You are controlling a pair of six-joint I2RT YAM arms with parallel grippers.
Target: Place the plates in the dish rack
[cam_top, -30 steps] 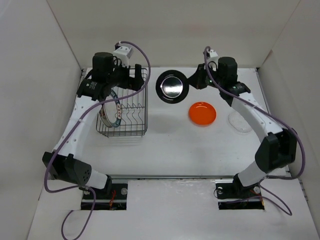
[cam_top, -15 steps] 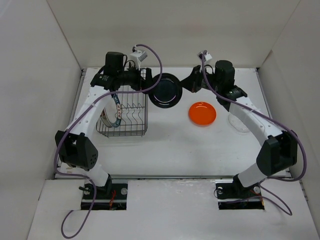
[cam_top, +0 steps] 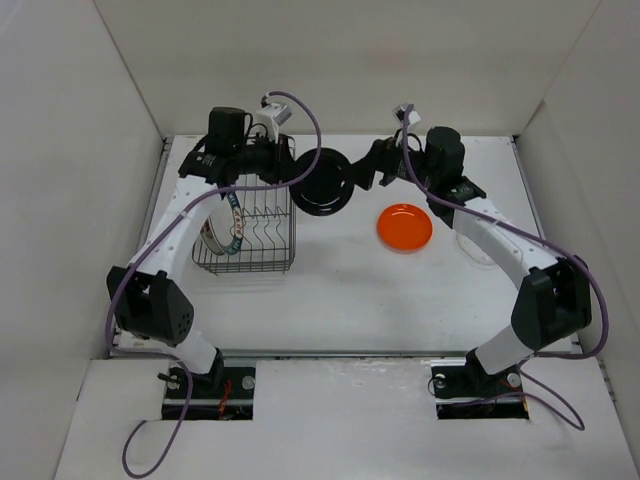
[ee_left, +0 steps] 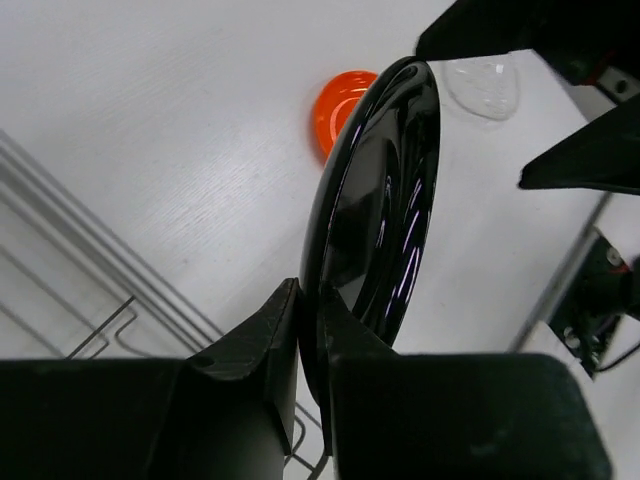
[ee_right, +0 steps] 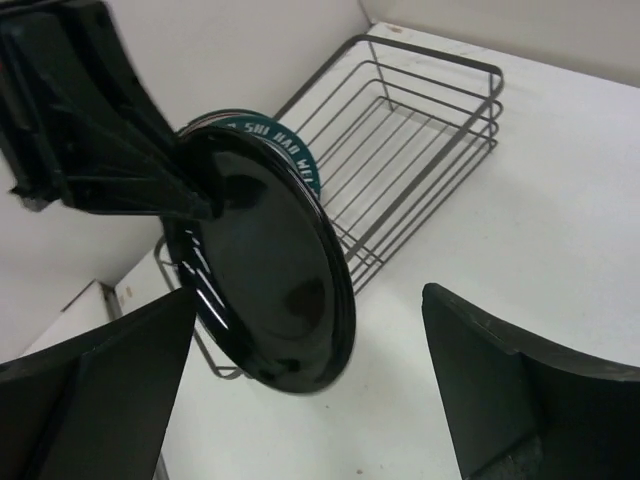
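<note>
At upper centre of the overhead view, the left tool [ee_left: 308,300] clamps the rim of a round glossy black plate [ee_left: 385,200]; the right tool [ee_right: 308,292] gapes wide, holding nothing.

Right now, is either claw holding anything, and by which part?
The left claw pinches the black plate by its rim, with the plate up on edge. The right claw is open at the plate's far side, gripping nothing.

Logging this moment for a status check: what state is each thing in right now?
Glossy black round plate: on edge, off the table.
Left gripper: shut on its rim.
Right gripper: open.
Glossy orange plate: lying flat.
Clear plate: lying flat.
Patterned-rim plate: upright in dark wire dish rack.
</note>
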